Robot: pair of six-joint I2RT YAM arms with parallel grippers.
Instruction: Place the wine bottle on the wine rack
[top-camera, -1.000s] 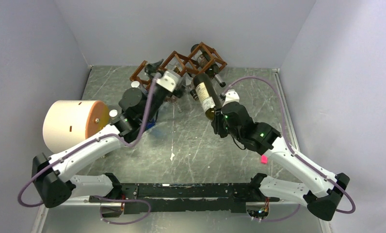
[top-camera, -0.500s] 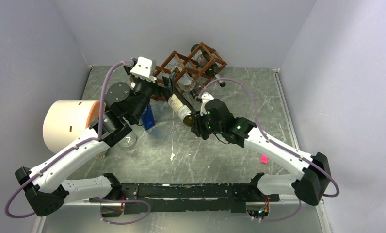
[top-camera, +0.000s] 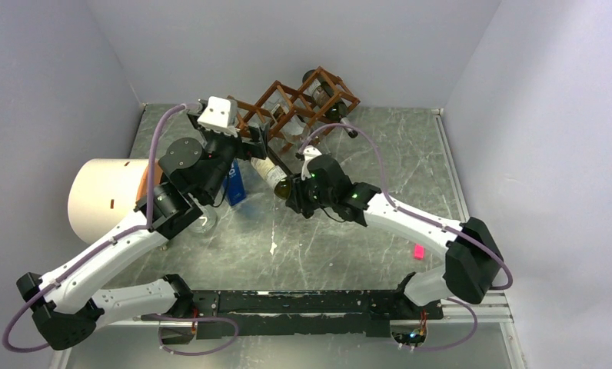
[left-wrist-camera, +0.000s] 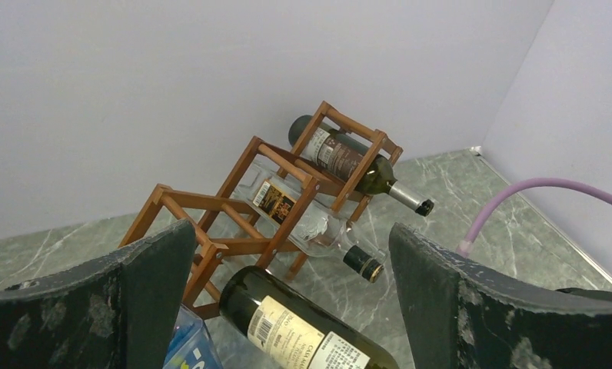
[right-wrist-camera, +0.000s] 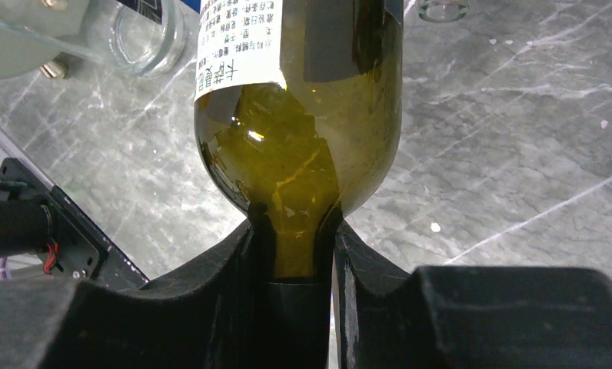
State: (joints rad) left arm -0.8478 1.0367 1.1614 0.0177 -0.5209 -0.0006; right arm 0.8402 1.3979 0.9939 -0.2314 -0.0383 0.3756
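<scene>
My right pincer (right-wrist-camera: pixel 294 242) is clamped on the neck of the wine bottle (right-wrist-camera: pixel 299 131) — both fingers (right-wrist-camera: pixel 234 261) press the glass just below the shoulder. The bottle is held off the tabletop (top-camera: pixel 341 254), tilted, with its base pointing toward the low left end of the rack (left-wrist-camera: pixel 237 223). The base is just beside the frame, but I cannot tell whether it touches the wood. It is not in any cell.

My left pincer (left-wrist-camera: pixel 291 231) is spread wide and holds nothing. It is poised above the bottle's base, facing the rack.

The rack's cells step upward to the right. Two are filled — a dark bottle (left-wrist-camera: pixel 341 154) in the top one and a clear bottle (left-wrist-camera: pixel 295 211) in the one below, both necks sticking out to the right.

A blue box (top-camera: pixel 235 184) sits on the tabletop just left of the held bottle. A cream cylinder (top-camera: pixel 107 196) lies at the far left.
</scene>
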